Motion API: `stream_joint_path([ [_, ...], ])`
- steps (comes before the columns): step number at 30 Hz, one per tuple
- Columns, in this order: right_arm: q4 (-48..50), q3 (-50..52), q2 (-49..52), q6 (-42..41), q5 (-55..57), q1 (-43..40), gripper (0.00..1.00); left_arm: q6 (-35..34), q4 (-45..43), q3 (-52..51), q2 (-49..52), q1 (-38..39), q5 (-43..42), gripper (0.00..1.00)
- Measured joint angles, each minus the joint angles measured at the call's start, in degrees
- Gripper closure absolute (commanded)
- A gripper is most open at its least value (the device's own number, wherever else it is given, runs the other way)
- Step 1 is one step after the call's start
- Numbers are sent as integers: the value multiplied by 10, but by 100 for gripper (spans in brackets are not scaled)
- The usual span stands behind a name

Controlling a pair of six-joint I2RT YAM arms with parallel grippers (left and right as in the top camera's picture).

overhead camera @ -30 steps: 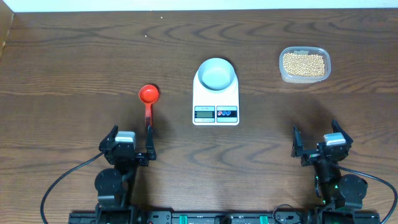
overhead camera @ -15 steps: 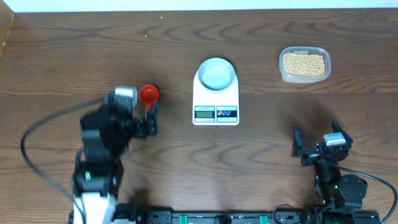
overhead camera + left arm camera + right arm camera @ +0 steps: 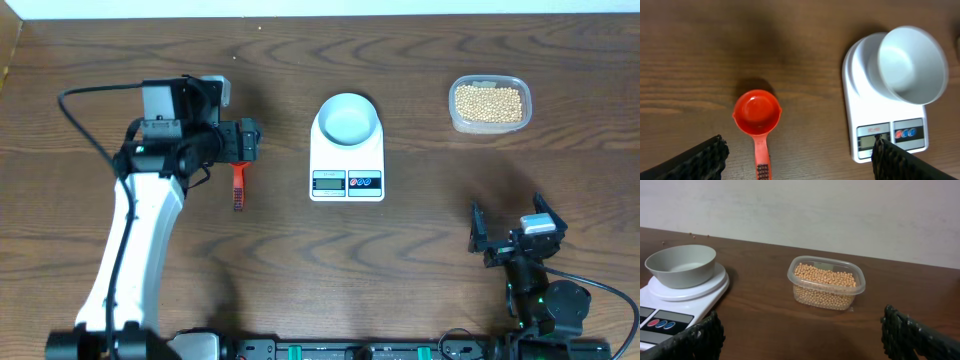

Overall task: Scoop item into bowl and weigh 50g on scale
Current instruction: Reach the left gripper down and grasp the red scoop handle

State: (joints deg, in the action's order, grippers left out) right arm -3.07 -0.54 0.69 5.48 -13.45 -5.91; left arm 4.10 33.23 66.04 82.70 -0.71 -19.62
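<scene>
The beige beans (image 3: 488, 101) fill a clear plastic tub at the back right, also in the right wrist view (image 3: 825, 275). The empty pale bowl (image 3: 348, 118) stands on the white scale (image 3: 347, 181) at the table's middle. Both show in the left wrist view, the bowl (image 3: 911, 65) on the scale (image 3: 860, 150). A red scoop (image 3: 757, 112) lies left of the scale, handle toward the front. My left gripper (image 3: 243, 142) is open above the scoop's cup, and only the scoop's handle (image 3: 239, 186) shows from overhead. My right gripper (image 3: 508, 230) is open and empty at the front right.
The clear tub (image 3: 856, 282) stands right of the scale (image 3: 670, 305) and the bowl (image 3: 681, 264). A pale wall runs behind the table's far edge. Bare wooden tabletop lies between the scale and the right gripper.
My left arm has risen from its rest at the front left and reached forward, so its open gripper now hangs over the red scoop. The right arm has not moved.
</scene>
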Motion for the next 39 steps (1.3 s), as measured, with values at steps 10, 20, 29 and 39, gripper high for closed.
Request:
stream_joint_path([
  [10, 0, 0, 0, 0, 0, 0, 1, 10, -45, 0, 129, -20, 0, 30],
  [20, 0, 0, 0, 0, 0, 0, 1, 34, -92, 0, 212, -57, 0, 50],
  [29, 0, 0, 0, 0, 0, 0, 1, 35, -127, 0, 273, -57, 0, 62],
  [39, 0, 0, 0, 0, 0, 0, 1, 35, -134, 0, 283, -57, 0, 91],
])
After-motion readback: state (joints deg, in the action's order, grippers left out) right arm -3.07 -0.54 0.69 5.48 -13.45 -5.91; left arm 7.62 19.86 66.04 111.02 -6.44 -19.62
